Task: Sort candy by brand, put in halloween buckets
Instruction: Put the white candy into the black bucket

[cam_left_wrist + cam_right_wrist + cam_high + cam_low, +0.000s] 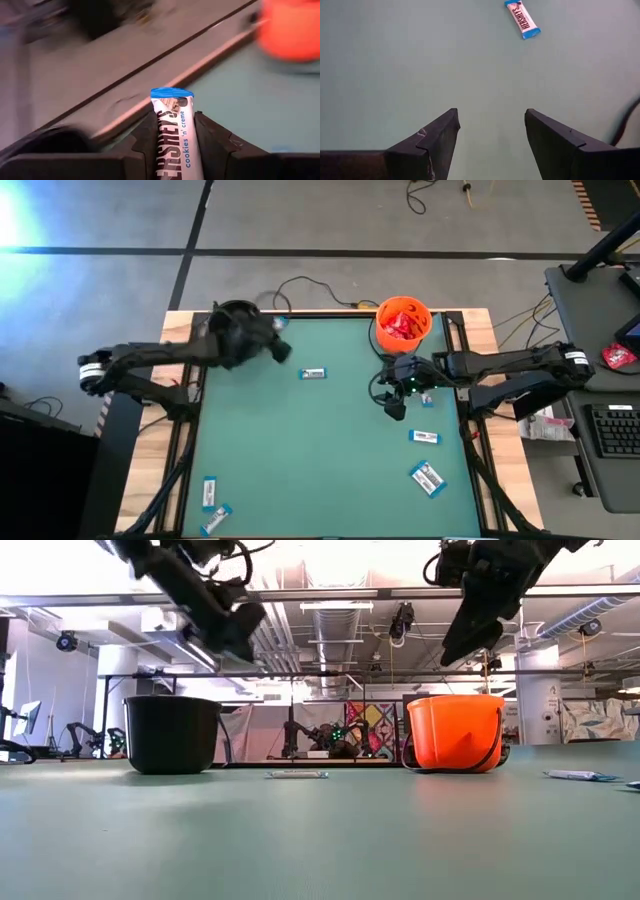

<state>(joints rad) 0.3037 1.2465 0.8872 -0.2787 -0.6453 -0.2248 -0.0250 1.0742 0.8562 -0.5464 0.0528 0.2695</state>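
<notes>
Left gripper (175,137) clamped on white-and-blue bar (173,125) | light, slick wrapper, crushable | grip mid-length across its narrow sides

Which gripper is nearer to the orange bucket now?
The right gripper is nearer, open just beside the orange bucket. The left gripper, holding a white-and-blue bar, is across the table by the black bucket.

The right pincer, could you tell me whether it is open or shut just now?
Open. The right pincer shows bare green table between its spread fingers, holding nothing; a white-and-blue bar lies farther off.
</notes>
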